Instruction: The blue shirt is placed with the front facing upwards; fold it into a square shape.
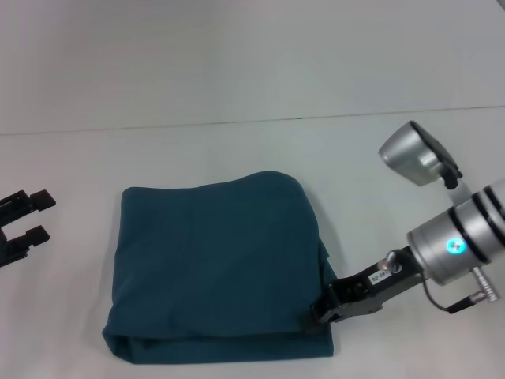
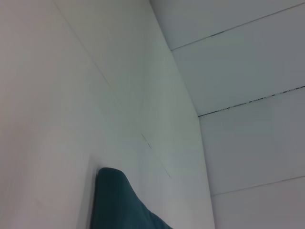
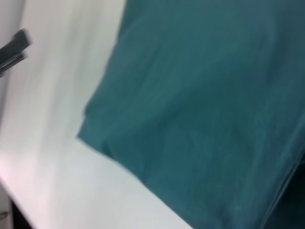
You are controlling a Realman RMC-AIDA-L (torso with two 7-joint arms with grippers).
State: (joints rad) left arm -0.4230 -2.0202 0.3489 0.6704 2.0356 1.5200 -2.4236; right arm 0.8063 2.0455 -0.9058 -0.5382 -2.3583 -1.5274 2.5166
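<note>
The blue shirt [image 1: 217, 268] lies folded into a rough square on the white table, plain side up, with no lettering showing. My right gripper [image 1: 326, 308] is at the shirt's right edge, near its front right corner, touching or just over the cloth. In the right wrist view the teal fabric [image 3: 205, 105] fills most of the picture. My left gripper [image 1: 38, 217] rests at the far left of the table, well apart from the shirt, open with nothing between its fingers. In the left wrist view one corner of the shirt [image 2: 119, 205] shows.
The white table [image 1: 237, 150] runs bare around the shirt, with its back edge meeting a pale wall. The table's front edge [image 3: 19, 210] lies close to the shirt's front fold. The left gripper's fingers [image 3: 14, 45] show far off in the right wrist view.
</note>
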